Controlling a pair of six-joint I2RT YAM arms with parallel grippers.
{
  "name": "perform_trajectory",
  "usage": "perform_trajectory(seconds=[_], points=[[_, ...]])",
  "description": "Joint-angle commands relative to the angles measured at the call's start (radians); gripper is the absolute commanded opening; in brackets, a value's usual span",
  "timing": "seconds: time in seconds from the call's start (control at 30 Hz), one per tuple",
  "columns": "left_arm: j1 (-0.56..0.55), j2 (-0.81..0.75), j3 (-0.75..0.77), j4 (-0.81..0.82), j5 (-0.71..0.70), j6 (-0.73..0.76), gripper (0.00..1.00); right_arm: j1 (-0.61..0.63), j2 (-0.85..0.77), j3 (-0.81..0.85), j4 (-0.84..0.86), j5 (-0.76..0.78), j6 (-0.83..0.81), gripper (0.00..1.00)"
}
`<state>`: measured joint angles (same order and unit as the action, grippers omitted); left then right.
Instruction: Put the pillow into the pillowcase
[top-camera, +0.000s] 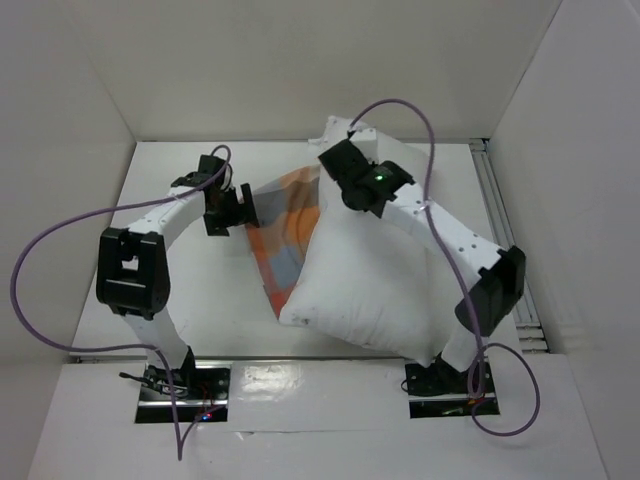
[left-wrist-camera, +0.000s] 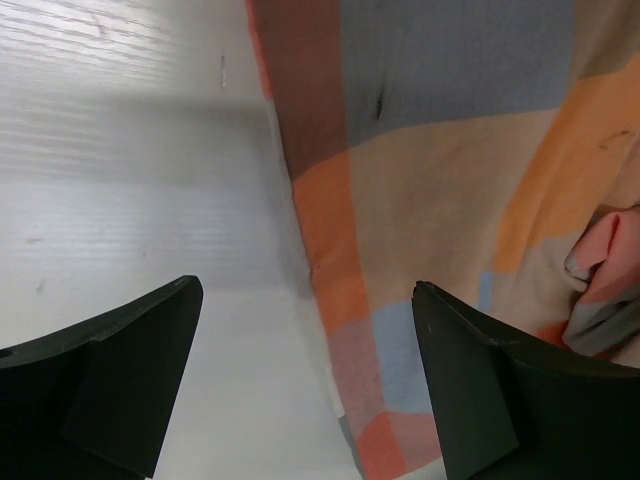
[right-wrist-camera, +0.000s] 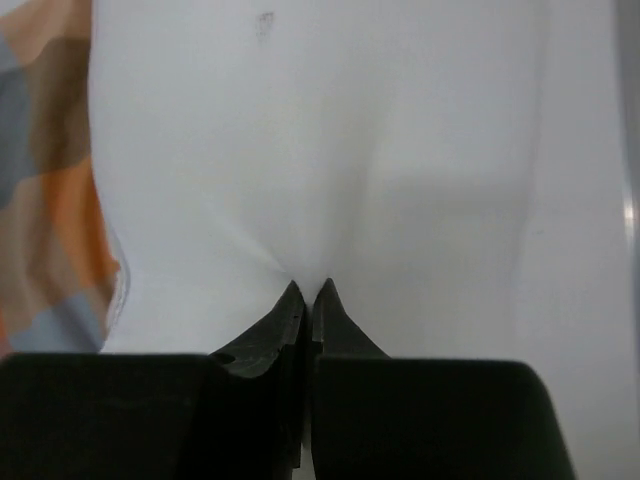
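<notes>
Right wrist view: right claw (right-wrist-camera: 308, 290) pressed together on a thin pinch of the pillow (right-wrist-camera: 330, 150), cloth puckered at the tips. Pillow lies across the right part of the pillowcase (top-camera: 285, 225) on the counter (left-wrist-camera: 120, 150). Left claw (left-wrist-camera: 305, 290) stands apart above the case's edge, holding nothing. Risks: the pinch is shallow and may slip under the pillow's weight. Case mouth is unheld, so pushing could drag or bunch it.

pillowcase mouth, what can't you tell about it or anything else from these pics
- Pillowcase opening: top view, the pillow covers its right part, so where it gapes is hidden.
- Pillowcase's bunched right end: left wrist view, cut off by the frame edge.
- Right claw tips: top view, hidden under the arm's own wrist.
</notes>
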<state>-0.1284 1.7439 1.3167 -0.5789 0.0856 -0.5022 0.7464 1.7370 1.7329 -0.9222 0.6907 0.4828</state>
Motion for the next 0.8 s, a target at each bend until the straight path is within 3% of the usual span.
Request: perform_trajectory(seconds=[0.0, 0.17, 0.23, 0.3, 0.37, 0.4, 0.53, 0.73, 0.77], points=[[-0.003, 0.061, -0.002, 0.048, 0.077, -0.009, 1.0, -0.079, -0.192, 0.073, -0.015, 0.173, -0.116, 0.0], [-0.013, 0.167, -0.002, 0.111, 0.143, -0.048, 1.0, -0.156, -0.293, 0.099, 0.008, 0.164, -0.237, 0.0], [-0.022, 0.201, 0.009, 0.135, 0.17, -0.067, 0.96, -0.182, -0.32, 0.088, 0.025, 0.132, -0.271, 0.0], [-0.031, 0.238, 0.021, 0.171, 0.207, -0.087, 0.68, -0.228, -0.329, 0.065, 0.036, 0.081, -0.295, 0.0], [-0.031, 0.252, 0.05, 0.18, 0.218, -0.098, 0.26, -0.248, -0.329, 0.033, 0.045, 0.049, -0.308, 0.0], [-0.031, 0.252, 0.065, 0.168, 0.227, -0.107, 0.0, -0.26, -0.329, 0.016, 0.054, 0.012, -0.319, 0.0], [0.016, 0.178, 0.142, 0.119, 0.181, -0.119, 0.0, -0.282, -0.329, -0.074, 0.112, -0.042, -0.331, 0.0], [0.2, -0.007, 0.337, 0.035, 0.115, -0.137, 0.0, -0.292, -0.349, -0.162, 0.181, -0.16, -0.409, 0.0], [0.241, -0.045, 0.366, 0.021, 0.103, -0.137, 0.0, -0.283, -0.34, -0.162, 0.181, -0.245, -0.426, 0.0]])
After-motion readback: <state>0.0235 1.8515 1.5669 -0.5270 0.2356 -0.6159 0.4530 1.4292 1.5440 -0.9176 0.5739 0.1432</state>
